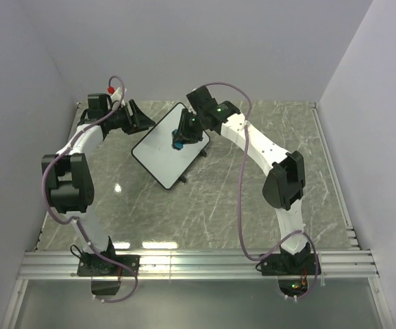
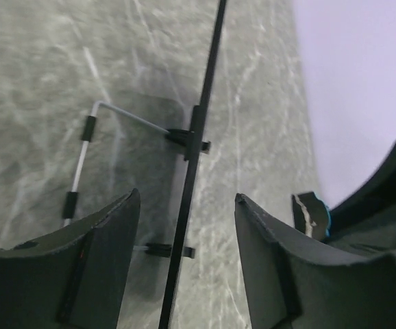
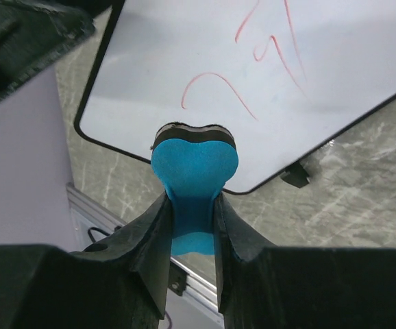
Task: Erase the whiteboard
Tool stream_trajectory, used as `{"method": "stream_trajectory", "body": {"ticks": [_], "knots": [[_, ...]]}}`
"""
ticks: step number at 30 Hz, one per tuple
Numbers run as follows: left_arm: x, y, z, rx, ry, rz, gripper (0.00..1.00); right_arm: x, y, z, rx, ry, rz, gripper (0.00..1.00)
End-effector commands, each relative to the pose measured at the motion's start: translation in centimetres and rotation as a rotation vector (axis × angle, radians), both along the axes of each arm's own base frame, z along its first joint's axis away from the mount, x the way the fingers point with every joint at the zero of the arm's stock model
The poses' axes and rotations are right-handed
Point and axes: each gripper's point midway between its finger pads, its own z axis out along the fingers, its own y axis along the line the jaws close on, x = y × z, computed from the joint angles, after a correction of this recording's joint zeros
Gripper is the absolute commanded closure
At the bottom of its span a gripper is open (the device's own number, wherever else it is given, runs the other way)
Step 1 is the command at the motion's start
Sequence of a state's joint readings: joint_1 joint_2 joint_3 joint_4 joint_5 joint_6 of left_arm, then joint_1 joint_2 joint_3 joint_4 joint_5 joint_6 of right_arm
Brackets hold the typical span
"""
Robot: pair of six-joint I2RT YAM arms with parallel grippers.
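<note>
Erasure seemingly at approach: whiteboard (image 1: 165,147) propped toward the back of the surface (image 1: 253,205), red strokes (image 3: 215,86) intact; right end effector (image 3: 192,205) clamped on blue eraser (image 3: 194,161) by its narrow middle; left end effector (image 2: 188,226) spread, straddling its rim. Next: press felt flat, sweep across strokes.

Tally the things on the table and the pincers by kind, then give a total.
Whiteboard: 1
Blue eraser: 1
Pincers: 2 (left pincer, right pincer)
Total: 4
</note>
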State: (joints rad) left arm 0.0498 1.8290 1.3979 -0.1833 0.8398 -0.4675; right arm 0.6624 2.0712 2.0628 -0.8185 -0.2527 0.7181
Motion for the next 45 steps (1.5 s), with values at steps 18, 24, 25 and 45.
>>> {"method": "stream_trajectory", "body": {"ticks": [18,24,25,45], "knots": [[1.8,-3.5,-1.5,0.012,-0.004,-0.116,0.75,5.1,3.3,0.0,0.126,-0.029,-0.16,1.0],[1.0,-3.2,-2.8,0.029,0.022,-0.093,0.9,5.9,5.4,-1.0,0.161,-0.02,-0.195,1.0],[0.9,-3.1,-3.1,0.033,0.028,-0.09,0.94,5.9,6.0,-0.9,0.173,-0.021,-0.199,1.0],[-0.2,-2.7,-3.1,0.062,0.022,-0.067,1.0,-1.5,0.9,-14.9,-0.198,0.08,-0.156,1.0]]}}
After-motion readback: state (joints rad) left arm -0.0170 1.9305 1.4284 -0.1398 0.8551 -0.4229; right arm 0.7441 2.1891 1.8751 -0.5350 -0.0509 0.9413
